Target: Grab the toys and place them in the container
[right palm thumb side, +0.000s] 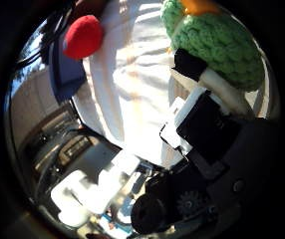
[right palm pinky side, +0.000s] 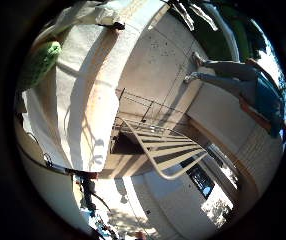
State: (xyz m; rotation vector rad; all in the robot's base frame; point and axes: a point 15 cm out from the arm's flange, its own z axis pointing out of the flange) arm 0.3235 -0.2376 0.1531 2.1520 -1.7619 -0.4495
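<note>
hand (right palm thumb side: pixel 207 129) | fingers extended, fingertip (right palm thumb side: pixel 195 67) touching green crocheted toy (right palm thumb side: pixel 222 45) | red toy (right palm thumb side: pixel 82 36) well apart across white cloth (right palm thumb side: pixel 127 84)

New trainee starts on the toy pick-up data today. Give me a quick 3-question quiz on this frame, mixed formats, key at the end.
1. True or false: the green crocheted toy is close to the hand, with a finger against it.
2. Multiple choice: the red toy lies next to
A. a blue container
B. a metal railing
C. a glass bowl
3. Fill in: the toys rest on a table draped with a ____ cloth.

Key
1. True
2. A
3. white
</note>
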